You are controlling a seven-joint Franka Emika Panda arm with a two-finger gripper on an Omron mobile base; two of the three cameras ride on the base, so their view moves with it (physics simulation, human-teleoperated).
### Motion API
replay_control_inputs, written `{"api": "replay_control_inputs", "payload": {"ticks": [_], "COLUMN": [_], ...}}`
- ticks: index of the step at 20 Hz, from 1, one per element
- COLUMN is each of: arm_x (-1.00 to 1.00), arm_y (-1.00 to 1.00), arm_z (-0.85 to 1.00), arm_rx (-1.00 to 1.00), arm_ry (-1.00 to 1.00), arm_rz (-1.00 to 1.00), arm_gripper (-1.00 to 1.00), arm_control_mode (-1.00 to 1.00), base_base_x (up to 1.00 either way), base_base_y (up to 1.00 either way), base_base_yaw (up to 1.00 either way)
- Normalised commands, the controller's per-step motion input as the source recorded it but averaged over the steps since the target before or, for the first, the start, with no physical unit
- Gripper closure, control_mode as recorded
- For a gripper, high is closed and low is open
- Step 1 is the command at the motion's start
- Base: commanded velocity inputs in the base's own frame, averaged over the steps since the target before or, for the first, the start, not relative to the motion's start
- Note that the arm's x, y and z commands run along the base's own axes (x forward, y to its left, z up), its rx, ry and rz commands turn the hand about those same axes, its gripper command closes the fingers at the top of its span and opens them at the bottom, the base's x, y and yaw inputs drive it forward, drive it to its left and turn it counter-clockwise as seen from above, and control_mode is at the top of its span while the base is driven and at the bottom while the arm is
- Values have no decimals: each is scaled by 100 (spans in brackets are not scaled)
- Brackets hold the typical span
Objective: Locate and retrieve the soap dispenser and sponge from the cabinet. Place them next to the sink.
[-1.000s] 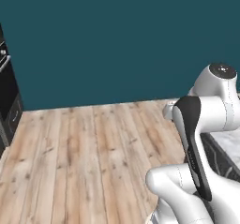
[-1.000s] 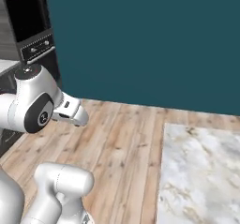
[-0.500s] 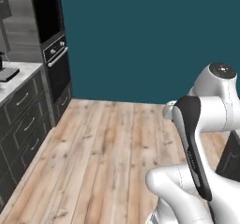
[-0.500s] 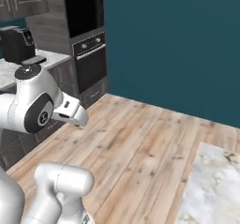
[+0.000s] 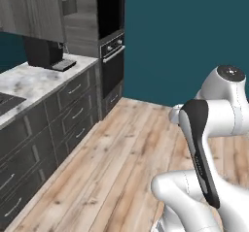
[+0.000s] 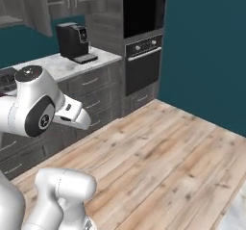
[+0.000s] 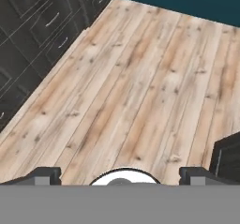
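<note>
- Marble counter (image 5: pixel 34 78) ran along the left, above grey base drawers (image 5: pixel 46 129); a black coffee machine (image 5: pixel 44 52) stood on it, under dark wall cabinets (image 5: pixel 31 8).
- Built-in oven (image 6: pixel 142 63) sat in a tall dark unit beside the counter's end.
- Wood plank floor (image 7: pixel 136 78) stretched to a teal wall (image 5: pixel 185 37).
- Gripper (image 7: pixel 121 174) hung over bare planks, jaws spread wide, grasping nothing.
- Soap dispenser's and sponge's place and heading: cannot tell.

The marble surface (image 5: pixel 36 78) carries a black coffee machine (image 5: pixel 44 52) at its far end, beside the oven column. A dark cooktop (image 5: pixel 7 102) is set into it nearer the camera. Below the jaws lies bare wooden floor (image 7: pixel 140 82), with base drawers (image 7: pixel 42 26) along its left edge.
</note>
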Motion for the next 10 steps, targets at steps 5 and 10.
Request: {"api": "replay_control_inputs", "payload": {"ticks": [5,10], "arm_x": [0,0], "arm_y": [0,0], "arm_z": [0,0], "arm_rx": [0,0], "arm_ry": [0,0], "arm_rz": [0,0], "arm_gripper": [-100,-100], "arm_control_mode": [100,100], "base_base_x": [30,38], "base_base_y": [0,0], "base_base_yaw": [48,47]}}
